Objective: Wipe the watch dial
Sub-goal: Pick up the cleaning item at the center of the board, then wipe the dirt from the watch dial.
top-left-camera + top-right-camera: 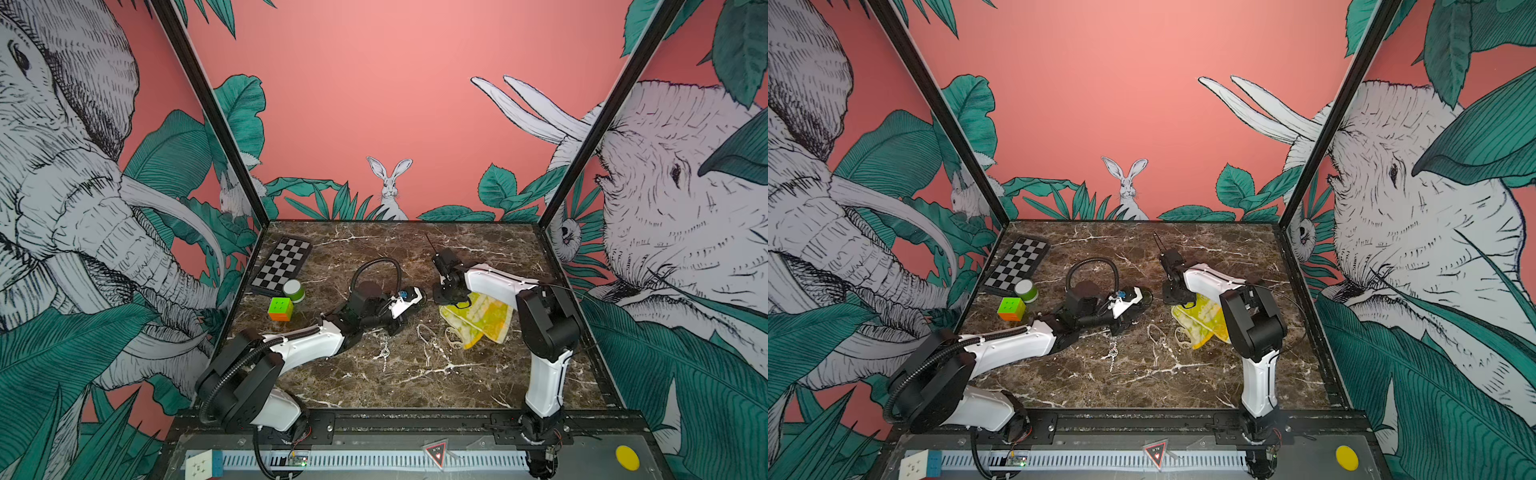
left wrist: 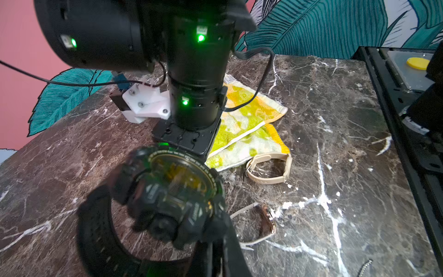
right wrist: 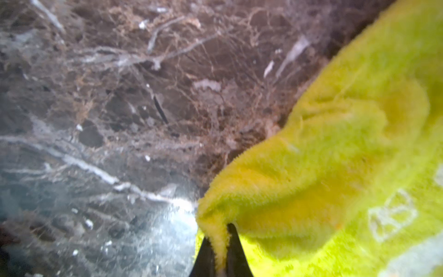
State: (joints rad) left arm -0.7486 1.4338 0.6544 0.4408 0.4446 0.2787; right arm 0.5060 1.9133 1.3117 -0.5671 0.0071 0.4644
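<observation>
- The right gripper point(image 3: 219, 236) is pinching 1 fold of a yellow-green cloth point(image 3: 335, 167), its 2 dark jaws pressed together on the fabric.
- In both top views that gripper point(image 1: 446, 300) point(image 1: 1173, 301) is pointing down at the cloth's corner nearest the middle of the tabletop point(image 1: 415, 386).
- The rest of the cloth point(image 1: 482, 318) point(image 1: 1202, 320) is lying folded over toward the right edge, partly under the right arm.
- The left gripper point(image 2: 215, 254) is gripping the strap of a black watch point(image 2: 172, 191), jaws clamped shut on it.
- The watch's dial point(image 2: 182, 175), yellowish inside a lettered ring, is facing the left wrist camera; the watch point(image 1: 419, 297) is held up near the middle of the tabletop, just beside the right gripper.
- The watch is not touching the surface.
- A beige watch point(image 2: 269, 167) is lying against the cloth's near edge, with a thin-strapped watch point(image 2: 266, 215) close by.
- A small chain point(image 1: 385, 352) is lying nearer the front edge.
- Toward the far left corner, a chessboard point(image 1: 282, 262), a green-and-white cylinder point(image 1: 294, 290) and a colored cube point(image 1: 280, 308) are sitting together.
</observation>
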